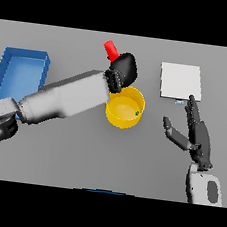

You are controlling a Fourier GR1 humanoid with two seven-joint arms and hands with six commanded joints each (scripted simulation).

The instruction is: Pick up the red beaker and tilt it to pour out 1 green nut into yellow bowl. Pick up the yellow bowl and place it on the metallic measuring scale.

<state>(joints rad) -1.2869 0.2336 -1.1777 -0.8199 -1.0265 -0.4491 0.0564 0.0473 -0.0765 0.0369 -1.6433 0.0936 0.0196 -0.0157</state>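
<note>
Head view: left hand (pixel 123 69) fingers curl round the red beaker (pixel 110 49) above the yellow bowl (pixel 125 107); right hand (pixel 196 133) fingers straight.

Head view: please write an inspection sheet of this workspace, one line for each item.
Surface: grey table.
Job's things: red beaker held behind the yellow bowl; one green nut in the bowl; scale at back right, bare.
Clutter: blue bin at back left.
Robot hands: left robot hand shut on the beaker; right robot hand open, right of the bowl, apart from it.
Cables: nothing seen.
Surroundings: nothing seen.
</note>
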